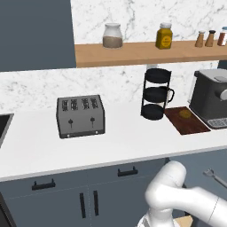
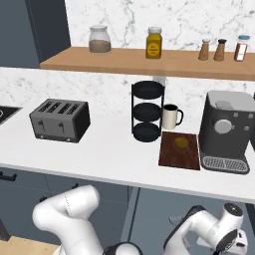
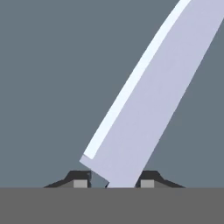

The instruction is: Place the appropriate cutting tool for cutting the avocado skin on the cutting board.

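In the hand view a knife (image 3: 148, 100) with a long pale blade runs from my gripper (image 3: 113, 183) up to the top right over a flat grey surface. Its lower end sits between my two dark fingertips (image 3: 80, 181), which stand open around it. The dark reddish-brown cutting board (image 1: 191, 125) (image 2: 178, 157) lies on the white counter, between the black tiered rack and the coffee machine. The small tan avocado (image 1: 185, 114) (image 2: 182, 143) rests on the board's far part. My white arm (image 1: 177, 195) (image 2: 214, 234) reaches down below the counter edge.
A silver toaster (image 1: 80, 116) (image 2: 60, 120) stands at the left of the counter. The black rack (image 1: 156, 94) (image 2: 148, 111), a mug (image 2: 171, 117) and the grey coffee machine (image 1: 213, 97) (image 2: 229, 130) crowd the board. A wooden shelf (image 1: 146, 52) holds jars and shakers.
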Controlling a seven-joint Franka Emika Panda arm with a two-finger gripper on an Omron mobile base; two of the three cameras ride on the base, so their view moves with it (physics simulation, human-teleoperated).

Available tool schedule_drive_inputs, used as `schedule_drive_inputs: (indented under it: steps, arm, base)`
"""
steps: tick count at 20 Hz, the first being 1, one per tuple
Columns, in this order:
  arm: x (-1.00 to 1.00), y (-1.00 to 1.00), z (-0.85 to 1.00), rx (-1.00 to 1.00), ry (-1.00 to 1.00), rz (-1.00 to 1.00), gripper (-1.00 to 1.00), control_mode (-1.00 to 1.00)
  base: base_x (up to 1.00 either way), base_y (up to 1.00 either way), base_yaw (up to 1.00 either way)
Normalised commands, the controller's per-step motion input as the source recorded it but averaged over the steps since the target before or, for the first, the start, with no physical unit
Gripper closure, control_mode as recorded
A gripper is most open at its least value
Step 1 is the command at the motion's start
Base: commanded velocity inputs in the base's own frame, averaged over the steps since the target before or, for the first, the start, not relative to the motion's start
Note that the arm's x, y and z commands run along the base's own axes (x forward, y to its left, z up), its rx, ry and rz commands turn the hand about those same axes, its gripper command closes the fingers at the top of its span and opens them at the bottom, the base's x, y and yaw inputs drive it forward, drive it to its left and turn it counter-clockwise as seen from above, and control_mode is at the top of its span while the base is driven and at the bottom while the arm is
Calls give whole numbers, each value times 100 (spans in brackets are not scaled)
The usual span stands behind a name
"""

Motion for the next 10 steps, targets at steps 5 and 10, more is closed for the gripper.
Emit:
schedule_drive_inputs:
  steps: [5, 10]
  arm:
    - [-18, 29, 4, 0, -4, 6, 100, -100]
    - [-26, 13, 71, 0, -6, 0, 100, -100]
  base:
    - [0, 0, 0]
    - [0, 0, 0]
